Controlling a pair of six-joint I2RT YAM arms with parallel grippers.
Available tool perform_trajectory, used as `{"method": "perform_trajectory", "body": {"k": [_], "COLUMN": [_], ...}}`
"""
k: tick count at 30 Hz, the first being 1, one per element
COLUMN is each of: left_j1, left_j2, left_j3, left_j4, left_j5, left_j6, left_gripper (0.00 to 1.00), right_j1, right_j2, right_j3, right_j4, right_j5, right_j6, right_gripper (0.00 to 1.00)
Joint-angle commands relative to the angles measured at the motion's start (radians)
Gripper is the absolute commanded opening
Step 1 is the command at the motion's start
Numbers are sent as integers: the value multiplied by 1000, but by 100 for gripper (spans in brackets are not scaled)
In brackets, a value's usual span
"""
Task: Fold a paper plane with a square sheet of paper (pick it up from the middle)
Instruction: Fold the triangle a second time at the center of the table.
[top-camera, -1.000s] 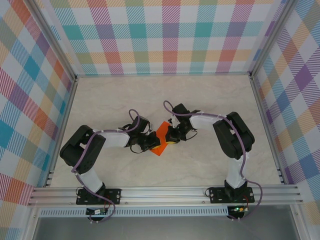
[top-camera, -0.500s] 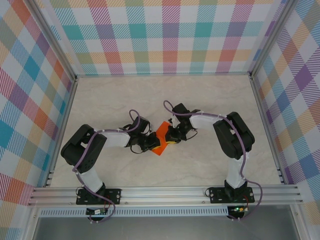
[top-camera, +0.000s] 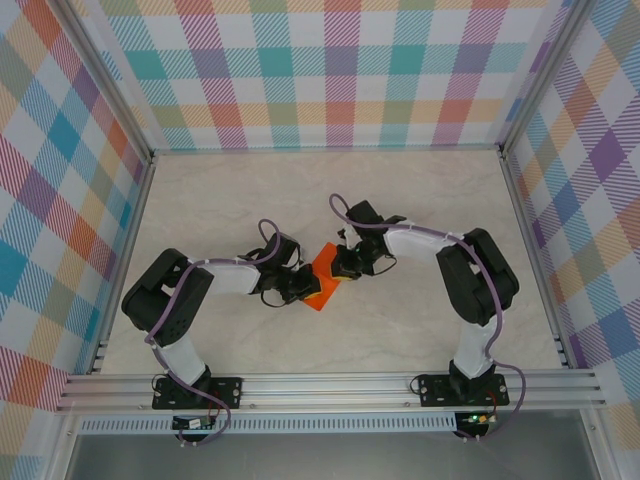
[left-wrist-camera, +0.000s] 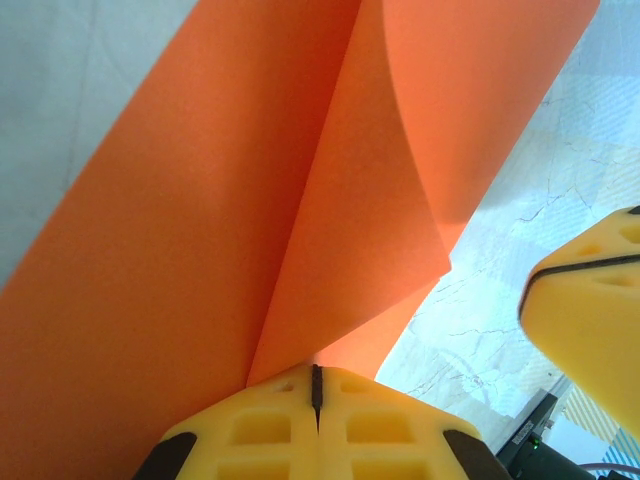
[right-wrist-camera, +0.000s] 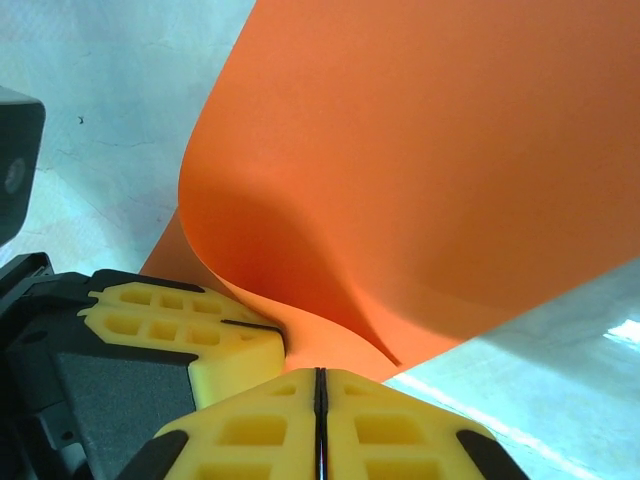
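The square sheet of paper (top-camera: 322, 274) is bright orange, folded into layers and bent, and sits between the two grippers at the middle of the table. My left gripper (top-camera: 303, 288) is at its left side. In the left wrist view its yellow jaws (left-wrist-camera: 316, 368) are shut where a crease of the paper (left-wrist-camera: 200, 250) runs into them. My right gripper (top-camera: 341, 271) is at the sheet's right edge. In the right wrist view it (right-wrist-camera: 320, 373) is shut at the lower edge of the curled paper (right-wrist-camera: 420, 180), close beside the left gripper's fingers (right-wrist-camera: 180, 325).
The table (top-camera: 230, 200) is pale marble, fenced by metal rails and checked walls. Both arm bases are bolted to the near rail (top-camera: 330, 385). A finger of the right gripper (left-wrist-camera: 590, 320) shows at the right of the left wrist view.
The right arm's elbow has swung a little to the right and its gripper has shifted slightly up the paper's edge. The left arm and the paper have hardly moved.
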Motion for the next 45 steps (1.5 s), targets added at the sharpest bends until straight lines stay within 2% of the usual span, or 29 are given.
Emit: {"method": "perform_trajectory", "body": {"k": [1,9,20,26,41,45], "left_j1": [-11,-11,-11,-10,4,7], "left_j2": [24,21,-45,4,71,71], "left_j3": [8,15,117,161,186,188], "left_j4": [-52,-58,-144,-213,-232,-260], "left_j5": [-31,-28,-63,-119,-150,-203], "left_j6": [13,18,104,156,195,185], "left_gripper": [2,2,3,3,2,3], "right_j1": [12,15,14,14,14,14], "right_j2": [42,90,129,143,160,167], "right_j3": [27,29,12,12,6,8], "right_j4": [13,12,-86,-91,-97,-138], "right_j5": [-52,-48,82,92,99,136], "right_j6": [-1,-12,-74,-79,-84,-121], "right_gripper": [8,7,6,6,6,6]}}
